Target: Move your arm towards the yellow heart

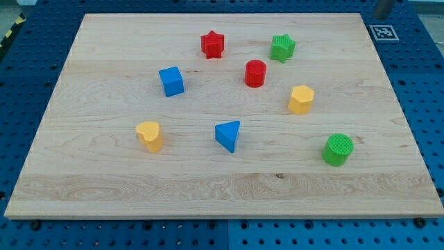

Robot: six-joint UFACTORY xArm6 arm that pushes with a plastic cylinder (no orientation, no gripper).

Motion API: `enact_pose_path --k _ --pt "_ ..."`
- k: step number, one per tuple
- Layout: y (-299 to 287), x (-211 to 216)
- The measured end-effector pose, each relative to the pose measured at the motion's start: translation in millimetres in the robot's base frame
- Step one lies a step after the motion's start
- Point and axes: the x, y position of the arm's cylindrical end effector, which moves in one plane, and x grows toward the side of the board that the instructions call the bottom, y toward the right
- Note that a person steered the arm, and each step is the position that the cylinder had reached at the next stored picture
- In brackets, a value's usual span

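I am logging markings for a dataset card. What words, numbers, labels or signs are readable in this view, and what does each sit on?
No readable words or numbers anywhere.
Black-and-white square fiducial marker: a coded pattern, no text, on the blue surface just outside the light wooden board's top right corner.
The coloured blocks carry no markings.
My tip does not show.

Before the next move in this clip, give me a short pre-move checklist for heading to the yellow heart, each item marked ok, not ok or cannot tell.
1. Yellow heart in view, at the board's lower left: ok.
2. My tip in view: not ok; only a grey piece at the view's top right corner shows.
3. Heart standing apart from the blue triangle and blue cube: ok.
4. Not confused with the yellow hexagon at the view's right: ok.
5. Path from tip to heart unobstructed: cannot tell.
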Motion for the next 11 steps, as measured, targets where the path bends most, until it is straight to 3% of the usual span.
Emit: enact_pose_path --k 2,7,10,11 --pt "-22.7 21.8" --pt "-91.0 245.6" --pt "-96.5 353.0" --pt "-129.7 392.1"
